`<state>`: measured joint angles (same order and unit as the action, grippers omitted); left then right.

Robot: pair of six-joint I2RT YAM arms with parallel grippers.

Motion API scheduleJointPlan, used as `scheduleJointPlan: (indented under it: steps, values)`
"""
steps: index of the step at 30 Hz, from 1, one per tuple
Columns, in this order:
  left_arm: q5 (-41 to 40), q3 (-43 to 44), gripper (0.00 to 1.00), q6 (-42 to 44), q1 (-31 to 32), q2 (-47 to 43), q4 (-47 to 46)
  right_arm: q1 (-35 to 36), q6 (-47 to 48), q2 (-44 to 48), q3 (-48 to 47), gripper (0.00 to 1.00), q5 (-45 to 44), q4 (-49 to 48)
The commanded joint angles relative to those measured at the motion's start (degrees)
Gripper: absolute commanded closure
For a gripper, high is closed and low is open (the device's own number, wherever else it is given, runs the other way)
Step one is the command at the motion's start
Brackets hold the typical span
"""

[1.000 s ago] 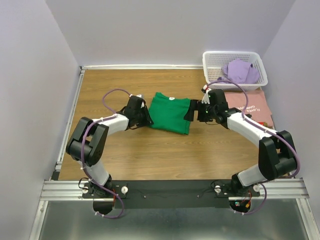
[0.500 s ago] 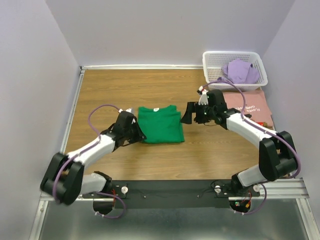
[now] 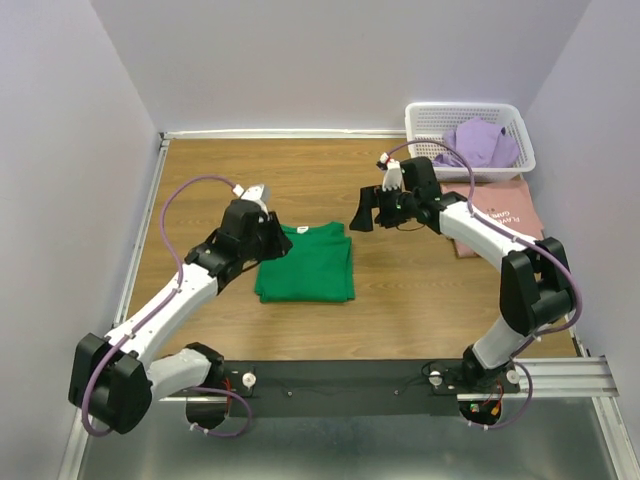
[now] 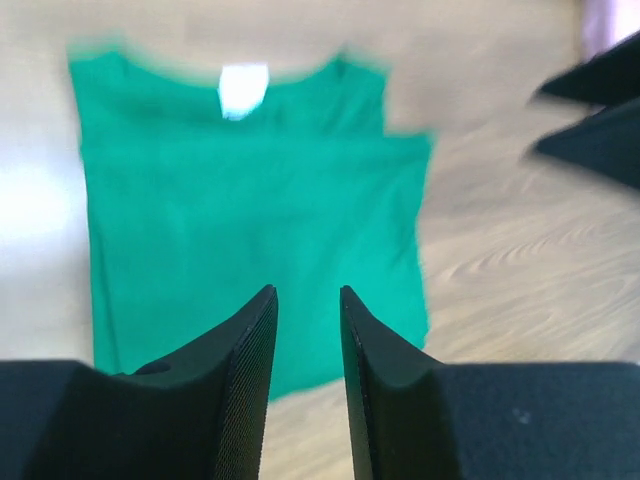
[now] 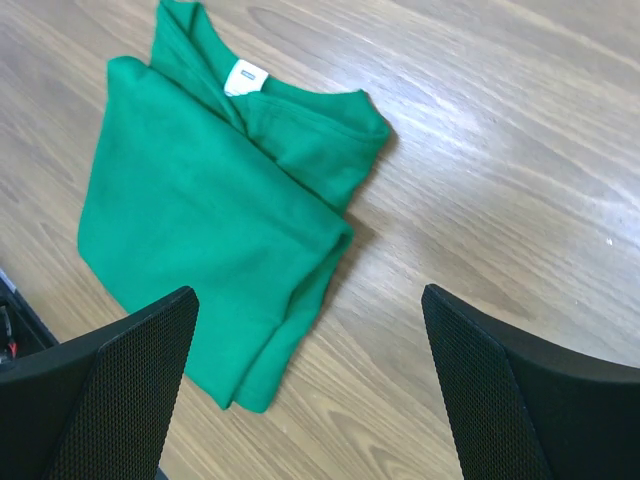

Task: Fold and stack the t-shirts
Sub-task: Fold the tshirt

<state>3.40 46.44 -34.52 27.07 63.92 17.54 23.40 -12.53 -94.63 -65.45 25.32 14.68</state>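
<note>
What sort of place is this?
Probably a lab test booth: plain walls box in a wooden table, the left arm and right arm are bolted to a metal rail, and a basket holds a purple shirt.

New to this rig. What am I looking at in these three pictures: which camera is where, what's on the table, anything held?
Two robot arms are bolted at the table's near edge, each ending in a two-finger gripper. The wide picture comes from a fixed camera above and behind them; the other two come from a camera on each wrist. On the wooden table lies a folded green t-shirt. A pink t-shirt lies at the far right, and a lavender t-shirt sits in the white basket behind it. The left gripper is raised above the green shirt, jaws slightly parted; the right gripper is wide open. Neither holds anything.
</note>
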Motion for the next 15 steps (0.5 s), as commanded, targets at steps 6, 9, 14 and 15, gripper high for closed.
scheduleJointPlan:
  steps: [6, 9, 14, 15]
  values:
    - [-3.0, -6.8, 0.43, -0.7, 0.0, -10.3, 6.4, 0.2, 2.0, -5.8, -4.7, 0.03, 8.4, 1.5]
    - [-2.7, -1.9, 0.34, 7.5, 0.0, -2.1, 2.5, 0.2, 0.5, -10.1, -9.7, 0.13, 12.9, 1.4]
    - [-2.2, 7.3, 0.34, 20.6, 0.0, 8.2, 0.5, 0.2, -2.3, -16.6, -16.6, 0.40, 15.2, 1.4]
    - [-2.1, 8.0, 0.34, 22.0, 0.0, 9.2, -0.3, 0.2, -2.5, -17.9, -17.6, 0.47, 15.6, 1.4]
